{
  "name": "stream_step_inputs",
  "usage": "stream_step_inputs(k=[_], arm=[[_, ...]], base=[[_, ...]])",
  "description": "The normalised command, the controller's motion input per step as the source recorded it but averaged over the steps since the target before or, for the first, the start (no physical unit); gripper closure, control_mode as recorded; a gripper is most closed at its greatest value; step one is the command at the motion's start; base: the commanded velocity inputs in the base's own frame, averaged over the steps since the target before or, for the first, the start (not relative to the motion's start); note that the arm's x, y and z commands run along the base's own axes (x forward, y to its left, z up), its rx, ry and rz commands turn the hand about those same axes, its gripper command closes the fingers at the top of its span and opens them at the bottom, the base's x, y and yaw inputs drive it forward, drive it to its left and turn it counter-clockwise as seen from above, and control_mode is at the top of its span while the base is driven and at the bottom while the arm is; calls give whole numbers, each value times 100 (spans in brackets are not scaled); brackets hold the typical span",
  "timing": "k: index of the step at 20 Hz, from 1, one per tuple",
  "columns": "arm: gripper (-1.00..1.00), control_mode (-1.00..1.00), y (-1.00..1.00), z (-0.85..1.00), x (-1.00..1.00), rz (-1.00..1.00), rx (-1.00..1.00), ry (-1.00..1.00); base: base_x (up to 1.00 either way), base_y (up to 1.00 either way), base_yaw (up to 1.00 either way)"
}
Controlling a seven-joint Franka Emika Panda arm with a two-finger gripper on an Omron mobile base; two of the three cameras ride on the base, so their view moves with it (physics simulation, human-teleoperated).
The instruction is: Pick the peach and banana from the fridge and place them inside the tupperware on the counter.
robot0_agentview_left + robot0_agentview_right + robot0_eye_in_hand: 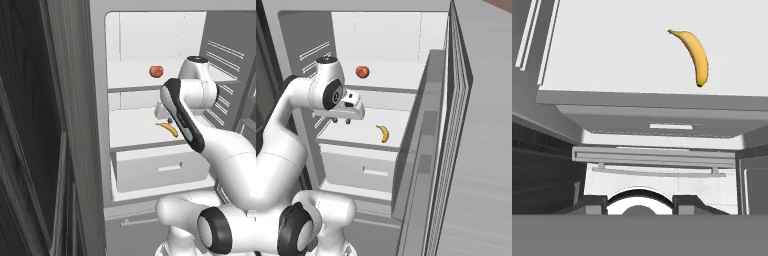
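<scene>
Gripper pointing down over middle fridge shelf, empty, jaw gap unclear; forearm reaching in level. Banana flat on same shelf (apart from fingers). Peach shelf above.

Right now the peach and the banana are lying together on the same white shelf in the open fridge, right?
Not quite. Both fruits are in the open fridge, but on different white shelves: the peach sits on the upper shelf and the banana lies on the shelf below it, just above the drawer. The right base view shows this clearly.
</scene>
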Motion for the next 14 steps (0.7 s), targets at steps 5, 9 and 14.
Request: stream_step_inputs(k=[5, 9, 14], arm=[[-100, -100, 0, 0, -4, 8, 0, -18], [-100, -100, 0, 0, -27, 2, 0, -45], [-100, -100, 0, 11, -24, 1, 0, -48]], base=[[0, 0, 0], [0, 0, 0], [0, 0, 0]])
